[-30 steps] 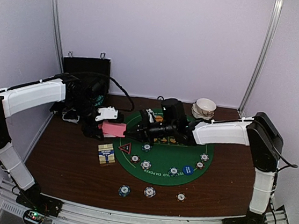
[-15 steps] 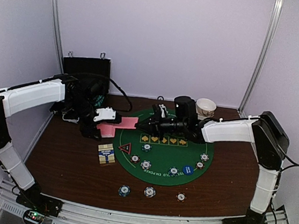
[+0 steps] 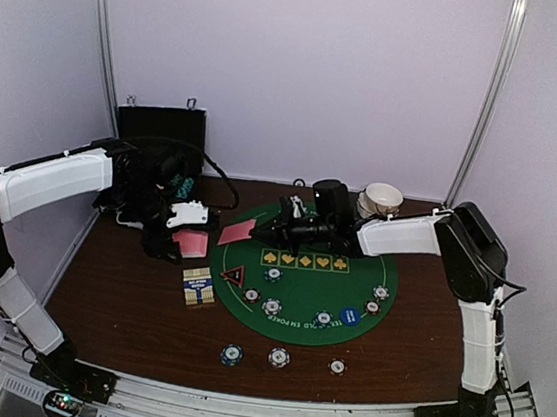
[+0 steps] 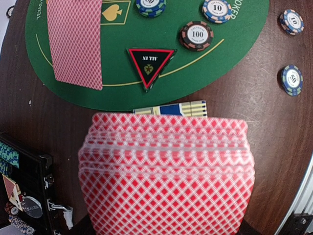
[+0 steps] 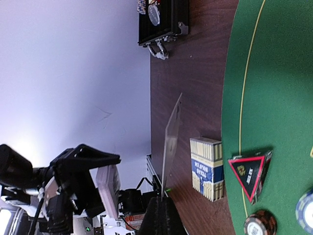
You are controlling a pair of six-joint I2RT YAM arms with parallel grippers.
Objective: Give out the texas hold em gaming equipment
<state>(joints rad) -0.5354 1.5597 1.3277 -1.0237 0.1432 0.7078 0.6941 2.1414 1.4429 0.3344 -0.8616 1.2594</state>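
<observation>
My left gripper (image 3: 177,229) is shut on the deck of pink-backed playing cards (image 3: 192,243), which fills the lower left wrist view (image 4: 166,171) and hides the fingers. My right gripper (image 3: 266,230) is shut on a single card (image 3: 239,231), held over the left rim of the green mat (image 3: 295,326); this card shows edge-on (image 5: 171,142) above the fingertips (image 5: 164,203). The red-black triangle marker (image 3: 233,274) and blue disc button (image 3: 349,316) lie on the mat among several poker chips (image 3: 272,307). Three chips (image 3: 279,357) sit on the wood in front.
A blue and cream card box (image 3: 198,286) lies on the wood left of the mat. The black hard case (image 3: 161,135) stands open at the back left. Stacked white bowls (image 3: 382,200) sit at the back right. Metal frame posts rise behind.
The right gripper has drawn one card off the deck and carried it right, toward the mat. The left gripper has pulled the deck slightly left, so card and deck are now apart.
</observation>
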